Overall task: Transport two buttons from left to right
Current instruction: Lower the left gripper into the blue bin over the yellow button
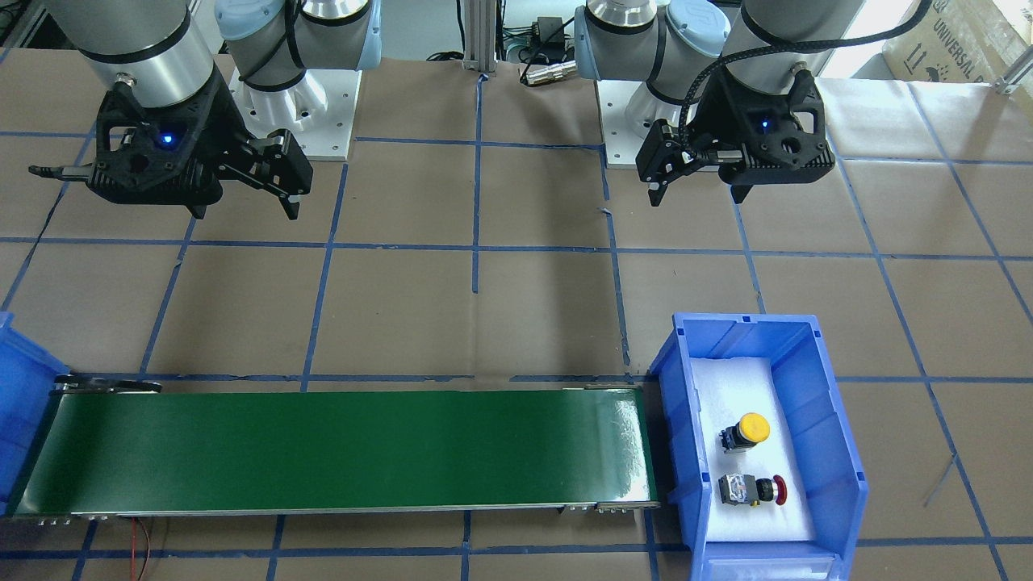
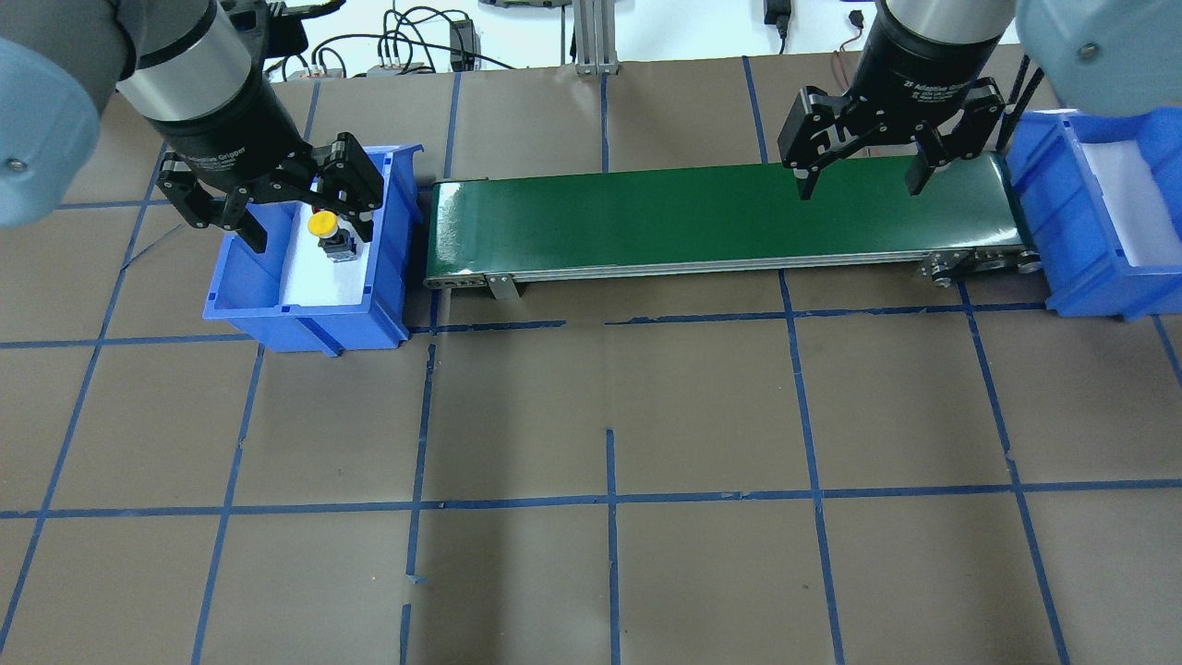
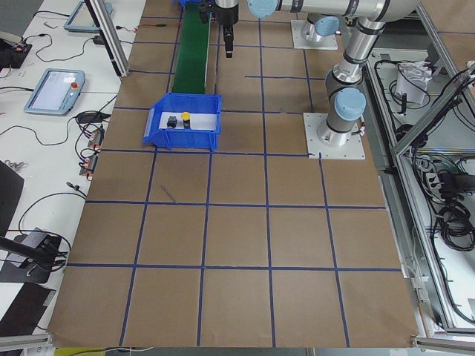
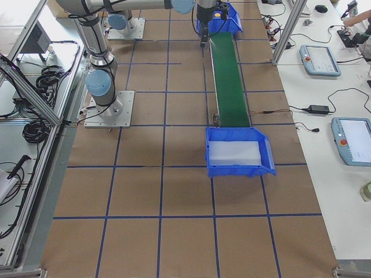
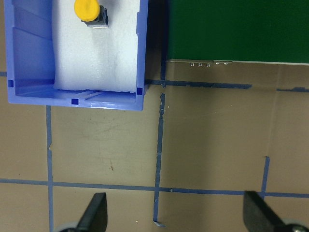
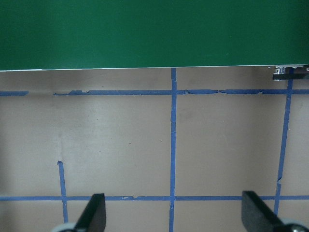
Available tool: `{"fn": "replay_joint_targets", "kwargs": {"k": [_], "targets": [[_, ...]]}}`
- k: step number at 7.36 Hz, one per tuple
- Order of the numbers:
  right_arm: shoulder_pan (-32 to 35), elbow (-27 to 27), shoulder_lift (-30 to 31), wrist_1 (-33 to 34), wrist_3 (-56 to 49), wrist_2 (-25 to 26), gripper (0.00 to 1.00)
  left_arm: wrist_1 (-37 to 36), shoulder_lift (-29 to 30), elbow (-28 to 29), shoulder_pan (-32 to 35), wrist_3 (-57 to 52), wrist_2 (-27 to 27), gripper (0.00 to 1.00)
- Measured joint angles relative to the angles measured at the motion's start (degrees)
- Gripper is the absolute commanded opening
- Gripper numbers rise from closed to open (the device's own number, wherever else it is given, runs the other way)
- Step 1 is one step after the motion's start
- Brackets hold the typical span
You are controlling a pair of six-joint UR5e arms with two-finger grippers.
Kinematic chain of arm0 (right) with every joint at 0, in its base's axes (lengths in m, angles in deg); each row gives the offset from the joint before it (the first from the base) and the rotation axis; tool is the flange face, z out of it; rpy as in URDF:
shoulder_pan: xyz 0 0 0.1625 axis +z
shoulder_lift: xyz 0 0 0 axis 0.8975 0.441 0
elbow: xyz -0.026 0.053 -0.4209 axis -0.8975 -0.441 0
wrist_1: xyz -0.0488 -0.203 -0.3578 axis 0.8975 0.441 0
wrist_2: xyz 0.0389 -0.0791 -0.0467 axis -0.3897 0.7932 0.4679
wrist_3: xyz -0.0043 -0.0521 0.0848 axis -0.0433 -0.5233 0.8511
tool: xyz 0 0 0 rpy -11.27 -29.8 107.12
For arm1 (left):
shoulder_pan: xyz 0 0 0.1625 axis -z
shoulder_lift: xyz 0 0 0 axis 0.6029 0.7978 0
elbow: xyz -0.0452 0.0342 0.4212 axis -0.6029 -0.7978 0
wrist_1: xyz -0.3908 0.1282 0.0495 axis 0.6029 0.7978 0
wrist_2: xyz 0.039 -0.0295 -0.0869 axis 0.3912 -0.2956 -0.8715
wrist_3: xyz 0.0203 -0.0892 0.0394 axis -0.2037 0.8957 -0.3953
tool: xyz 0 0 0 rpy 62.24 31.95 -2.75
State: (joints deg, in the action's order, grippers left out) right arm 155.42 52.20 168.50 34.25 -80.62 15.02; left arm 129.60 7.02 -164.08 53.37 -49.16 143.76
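Two buttons lie on white foam in the blue bin (image 1: 833, 452) at the belt's left end. The yellow-capped one (image 1: 752, 428) is nearer the robot, the red mushroom one (image 1: 756, 490) farther. The yellow one also shows in the overhead view (image 2: 322, 223) and the left wrist view (image 5: 87, 9). My left gripper (image 1: 674, 177) is open and empty. It hangs high over the paper on the robot's side of that bin, as the left wrist view (image 5: 177, 212) shows. My right gripper (image 2: 859, 187) is open and empty, high near the belt's right end.
A green conveyor belt (image 2: 720, 217) runs between the left bin and a second blue bin (image 2: 1062, 222) lined with white foam at the right end. Brown paper with blue tape lines (image 2: 609, 499) covers the table. Both arm bases (image 1: 307, 121) stand at the robot's edge.
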Motion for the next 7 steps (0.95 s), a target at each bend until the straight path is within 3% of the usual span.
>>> {"fn": "replay_joint_targets", "kwargs": {"k": [3, 7], "targets": [[0.0, 0.0, 0.0, 0.11, 0.0, 0.0, 1.0, -0.13, 0.39, 0.54, -0.9, -1.31, -0.24, 1.0], [-0.14, 0.03, -0.08, 0.29, 0.07, -0.16, 1.0, -1.31, 2.57, 1.53, -7.44, -21.13, -0.3, 1.0]]}}
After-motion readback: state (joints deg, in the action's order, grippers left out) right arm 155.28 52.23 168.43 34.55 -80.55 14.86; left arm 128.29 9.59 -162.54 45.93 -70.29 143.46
